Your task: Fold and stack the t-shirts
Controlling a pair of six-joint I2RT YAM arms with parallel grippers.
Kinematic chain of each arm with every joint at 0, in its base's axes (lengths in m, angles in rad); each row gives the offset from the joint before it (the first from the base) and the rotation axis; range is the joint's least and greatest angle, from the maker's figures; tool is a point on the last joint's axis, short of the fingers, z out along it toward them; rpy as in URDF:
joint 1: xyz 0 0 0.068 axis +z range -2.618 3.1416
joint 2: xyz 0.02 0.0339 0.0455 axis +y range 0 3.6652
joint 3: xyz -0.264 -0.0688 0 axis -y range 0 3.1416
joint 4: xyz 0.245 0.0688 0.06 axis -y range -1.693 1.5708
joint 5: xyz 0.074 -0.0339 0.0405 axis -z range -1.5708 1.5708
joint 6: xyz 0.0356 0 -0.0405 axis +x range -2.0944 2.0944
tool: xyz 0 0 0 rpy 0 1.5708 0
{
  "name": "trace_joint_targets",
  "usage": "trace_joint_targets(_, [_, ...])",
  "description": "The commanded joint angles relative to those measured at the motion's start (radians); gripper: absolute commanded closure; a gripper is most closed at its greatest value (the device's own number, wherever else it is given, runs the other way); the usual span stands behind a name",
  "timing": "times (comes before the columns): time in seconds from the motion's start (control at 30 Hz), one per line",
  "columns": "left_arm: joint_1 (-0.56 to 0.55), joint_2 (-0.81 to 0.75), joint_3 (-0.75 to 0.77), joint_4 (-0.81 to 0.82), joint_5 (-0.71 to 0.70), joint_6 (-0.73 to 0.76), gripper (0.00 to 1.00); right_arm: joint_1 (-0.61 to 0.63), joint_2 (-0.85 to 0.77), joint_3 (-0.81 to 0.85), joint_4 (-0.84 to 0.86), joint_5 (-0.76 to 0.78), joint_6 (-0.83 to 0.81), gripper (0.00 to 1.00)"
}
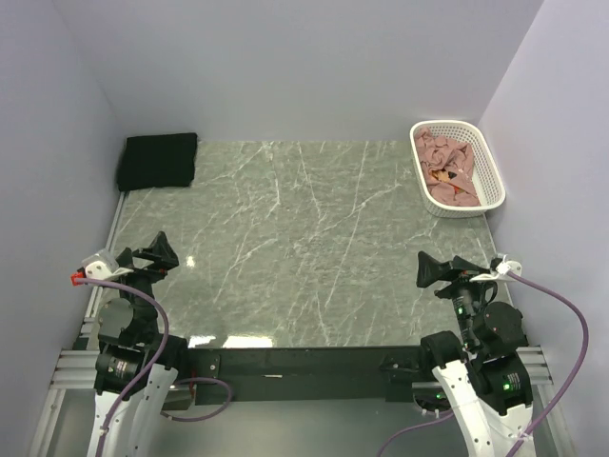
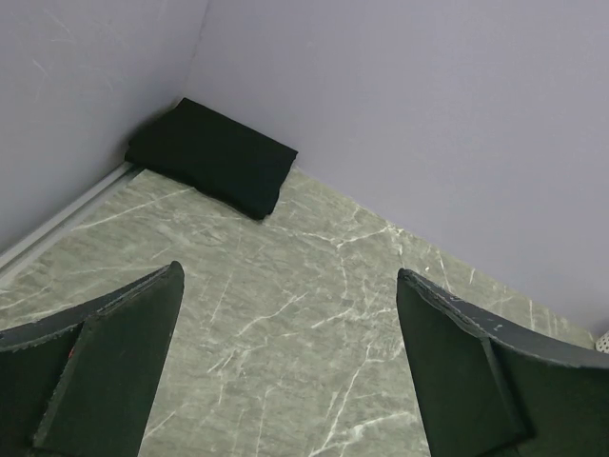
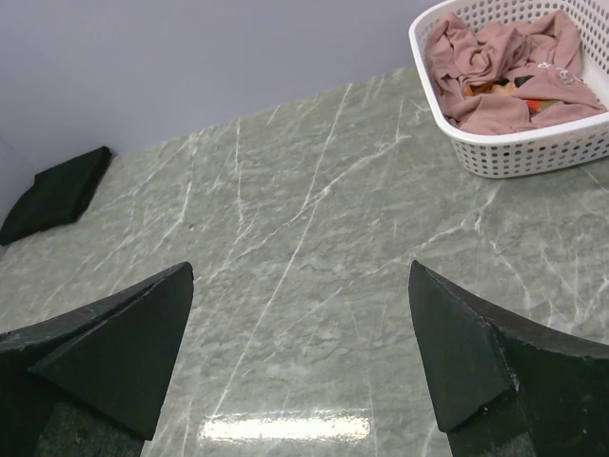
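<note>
Fingers (image 2: 114, 362) of the left gripper (image 2: 288, 276) spread wide, nothing between them, only bare marble table (image 2: 285, 314) showing in the gap. Right gripper (image 3: 301, 271) the same: both black wedge-shaped fingers (image 3: 124, 352) parted, released, holding nothing.

Pose, from the top view: both arms folded low and compact over their bases at the near edge. Left gripper (image 1: 157, 255) sits over the near-left part of the table (image 1: 304, 238), its tips aimed toward the far side and slightly inward. Right gripper (image 1: 430, 269) sits over the near-right part, tips aimed inward toward the left. Neither touches cloth. A purple cable (image 1: 561, 314) loops off the right wrist; another trails down the left arm.

Black t-shirt (image 1: 158, 160): folded into a flat rectangle, lying in the far-left corner of the table against the walls. Left wrist view has it (image 2: 214, 157) straight ahead, well apart from the fingers; right wrist view catches it (image 3: 57, 195) at the far left.

Pink t-shirt (image 1: 445, 169): crumpled, unfolded, inside the white mesh basket (image 1: 490, 167) at the far-right corner. Right wrist view shows it (image 3: 500, 71) bunched above the basket wall (image 3: 533, 152), with an orange-brown patch of print among the folds.

Writing: small pale marks on the pink cloth, too small to read. No brand legible on arms or basket.
</note>
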Motion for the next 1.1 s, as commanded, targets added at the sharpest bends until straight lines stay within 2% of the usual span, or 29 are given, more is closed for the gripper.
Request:
trace_joint_targets(0.0, [0.007, 0.014, 0.003, 0.033, 0.011, 0.010, 0.01, -0.007, -0.055, 0.004, 0.033, 0.021, -0.006, 0.00])
trace_joint_targets(0.27, [0.005, 0.008, 0.001, 0.031, 0.011, 0.009, 0.01, -0.007, -0.012, 0.033, 0.027, 0.025, -0.003, 0.00])
trace_joint_targets(0.47, [-0.005, -0.001, 0.001, 0.024, -0.002, 0.003, 0.01, -0.007, 0.193, 0.102, 0.085, -0.048, 0.021, 0.00])
trace_joint_targets(0.67, [-0.018, -0.044, 0.008, 0.002, -0.020, -0.011, 0.01, -0.007, 0.546, 0.220, 0.157, 0.005, 0.050, 0.00])
trace_joint_targets(0.7, [-0.019, -0.048, 0.006, 0.002, -0.023, -0.010, 0.01, -0.007, 0.654, 0.245, 0.159, 0.011, 0.052, 0.00])
trace_joint_targets(0.77, [-0.021, -0.056, 0.004, 0.004, -0.031, -0.010, 0.01, -0.005, 0.770, 0.346, 0.139, 0.025, 0.076, 0.00])
trace_joint_targets(0.83, [-0.022, -0.064, 0.001, 0.010, -0.035, -0.008, 0.00, -0.007, 0.952, 0.470, 0.080, 0.127, 0.119, 0.00])
trace_joint_targets(0.93, [-0.030, -0.075, 0.001, 0.004, -0.035, -0.010, 0.01, -0.037, 1.184, 0.619, 0.032, 0.236, 0.139, 0.00])
trace_joint_targets(1.07, [-0.042, -0.085, 0.008, -0.012, -0.025, -0.019, 0.01, -0.161, 1.458, 0.763, 0.025, 0.234, 0.147, 0.01])
